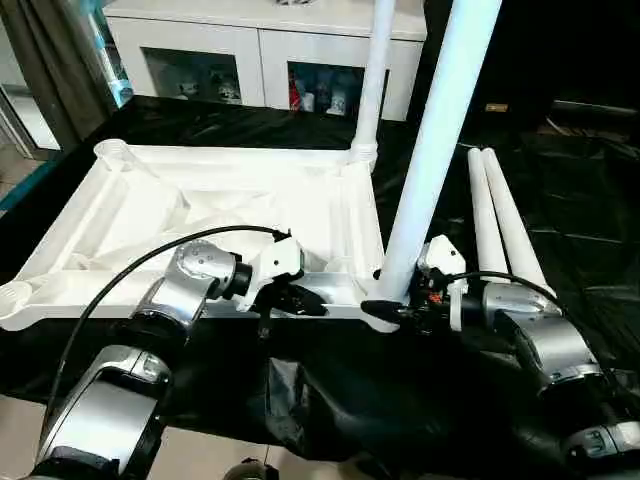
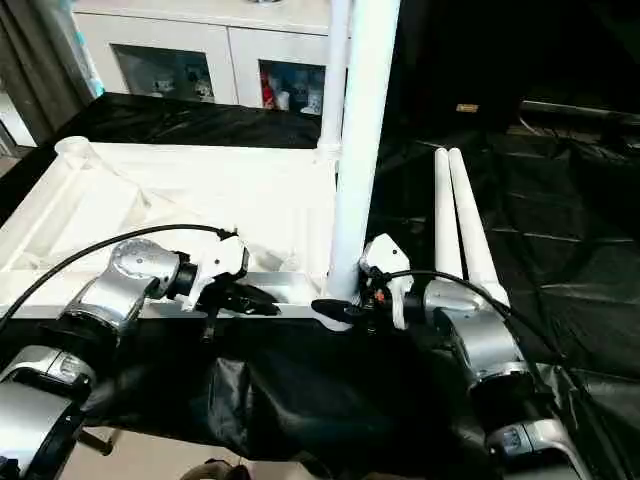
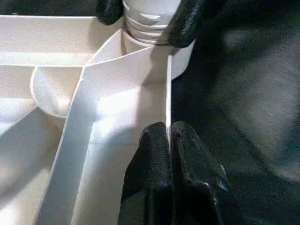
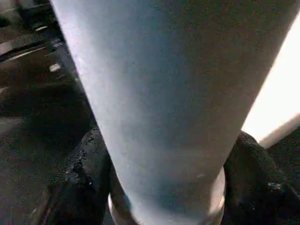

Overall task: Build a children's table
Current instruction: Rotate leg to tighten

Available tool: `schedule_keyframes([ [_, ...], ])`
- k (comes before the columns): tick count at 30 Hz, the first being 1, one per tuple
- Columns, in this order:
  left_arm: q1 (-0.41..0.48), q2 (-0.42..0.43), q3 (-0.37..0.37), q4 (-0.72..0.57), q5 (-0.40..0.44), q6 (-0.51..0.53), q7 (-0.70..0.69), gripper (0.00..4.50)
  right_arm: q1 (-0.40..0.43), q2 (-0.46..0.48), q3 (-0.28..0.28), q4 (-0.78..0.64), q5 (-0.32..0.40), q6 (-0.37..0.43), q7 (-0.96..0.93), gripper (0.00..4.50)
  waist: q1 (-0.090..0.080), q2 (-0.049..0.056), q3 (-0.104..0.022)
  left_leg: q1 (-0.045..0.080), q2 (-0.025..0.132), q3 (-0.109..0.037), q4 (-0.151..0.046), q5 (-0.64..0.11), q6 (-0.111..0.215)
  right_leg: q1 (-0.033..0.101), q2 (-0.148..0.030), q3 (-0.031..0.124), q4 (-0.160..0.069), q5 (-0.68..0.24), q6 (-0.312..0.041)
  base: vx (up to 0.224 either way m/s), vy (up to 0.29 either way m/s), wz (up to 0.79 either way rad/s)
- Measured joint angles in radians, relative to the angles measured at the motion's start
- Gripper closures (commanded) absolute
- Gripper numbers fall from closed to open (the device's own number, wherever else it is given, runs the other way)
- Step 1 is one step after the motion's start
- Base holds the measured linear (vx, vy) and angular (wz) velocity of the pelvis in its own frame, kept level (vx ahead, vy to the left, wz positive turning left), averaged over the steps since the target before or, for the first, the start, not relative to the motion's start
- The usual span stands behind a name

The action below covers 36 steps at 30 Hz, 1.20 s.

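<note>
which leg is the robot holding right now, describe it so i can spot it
Find the upside-down white tabletop on the black cloth. At its near right corner one white leg stands upright with the right claw clamped around its base. Unlike the far-corner leg, already standing, and the two spare legs lying flat, it is gripped.

The near leg (image 1: 430,150) runs out of the top edge of the frame, so its upper end is cut off. The far leg (image 1: 374,80) is cut there too. The small things behind the glass doors of the cabinet (image 1: 330,45), upper middle, are too small to tell. The lower left corner of the tabletop (image 1: 20,300) is cut by the left edge. The right gripper (image 1: 395,308) hides the socket where the near leg meets the tabletop.
</note>
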Motion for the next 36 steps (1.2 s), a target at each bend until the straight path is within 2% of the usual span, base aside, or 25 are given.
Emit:
schedule_keyframes([
  [3, -0.048, -0.069, 0.007, 0.066, 0.026, 0.035, 0.149, 4.5, -0.036, 0.095, -0.091, 0.089, -0.002, -0.005, -0.237, 1.8, -0.008, 0.0, 0.0, 0.001, -0.001, 0.0, 0.001, 0.0, 0.0, 0.0, -0.001, 0.001, -0.001, 0.001, -0.001, 0.0, 0.0, 0.0],
  [5, -0.064, -0.107, 0.008, 0.087, 0.035, 0.061, 0.231, 4.5, -0.062, 0.139, -0.128, 0.135, 0.001, -0.01, -0.36, 1.8, -0.01, 0.0, 0.0, 0.002, -0.001, 0.0, 0.001, 0.0, 0.0, 0.001, -0.001, 0.001, -0.001, 0.001, -0.002, 0.0, 0.0, 0.0],
  [9, -0.102, -0.177, 0.016, 0.142, 0.052, 0.098, 0.364, 4.5, -0.112, 0.198, -0.167, 0.214, -0.016, -0.042, -0.56, 1.8, -0.01, 0.001, -0.001, 0.004, -0.001, 0.0, 0.0, 0.0, 0.0, 0.004, -0.001, 0.001, -0.001, 0.001, -0.002, 0.0, 0.0, 0.0],
  [12, -0.118, -0.197, 0.022, 0.172, 0.054, 0.101, 0.411, 4.5, -0.15, 0.227, -0.183, 0.269, -0.049, -0.069, -0.629, 1.8, -0.011, 0.003, -0.002, 0.005, -0.002, 0.0, 0.0, 0.0, 0.0, 0.004, -0.001, 0.001, -0.001, 0.001, -0.002, 0.0, 0.0, 0.0],
  [14, -0.12, -0.199, 0.025, 0.177, 0.055, 0.1, 0.412, 4.5, -0.155, 0.229, -0.184, 0.282, -0.053, -0.08, -0.63, 1.1, -0.011, 0.003, -0.002, 0.005, -0.001, 0.0, 0.0, 0.0, 0.0, 0.005, -0.001, 0.001, -0.001, 0.001, -0.002, 0.0, 0.0, 0.0],
  [16, -0.12, -0.196, 0.025, 0.175, 0.056, 0.1, 0.407, 4.5, -0.155, 0.229, -0.185, 0.287, -0.05, -0.09, -0.612, 1.08, -0.012, 0.002, -0.002, 0.005, -0.001, 0.0, 0.0, 0.0, 0.0, 0.005, -0.001, 0.001, -0.001, 0.002, -0.002, 0.0, 0.0, 0.0],
  [20, -0.12, -0.185, 0.029, 0.175, 0.055, 0.097, 0.392, 4.5, -0.155, 0.222, -0.186, 0.289, -0.046, -0.099, -0.552, 0.59, -0.016, 0.002, -0.001, 0.005, -0.001, 0.0, 0.0, 0.0, 0.0, 0.004, -0.001, 0.001, -0.001, 0.002, -0.002, 0.0, 0.0, 0.0],
  [25, -0.094, -0.121, 0.029, 0.145, 0.042, 0.051, 0.264, 4.5, -0.12, 0.132, -0.13, 0.247, -0.037, -0.105, -0.286, 0.59, -0.018, 0.002, -0.001, 0.005, -0.001, 0.0, -0.001, 0.0, 0.0, 0.003, -0.001, 0.0, -0.001, 0.002, -0.001, 0.0, 0.0, 0.0],
  [30, -0.047, -0.043, 0.018, 0.064, 0.017, 0.01, 0.06, 4.5, -0.078, 0.019, -0.049, 0.148, 0.002, -0.068, 0.011, 0.59, -0.003, 0.003, -0.001, 0.0, 0.0, 0.0, -0.002, 0.0, 0.0, -0.002, 0.0, -0.001, -0.001, 0.0, 0.001, 0.0, 0.0, 0.0],
  [36, -0.009, 0.017, 0.005, 0.004, -0.015, -0.001, -0.087, 4.5, -0.065, -0.03, -0.008, 0.103, 0.025, -0.061, 0.181, 0.59, 0.006, 0.002, 0.0, -0.002, 0.0, 0.0, 0.0, 0.0, 0.001, -0.003, 0.0, -0.001, -0.001, 0.0, 0.0, 0.0, 0.0, 0.0],
])
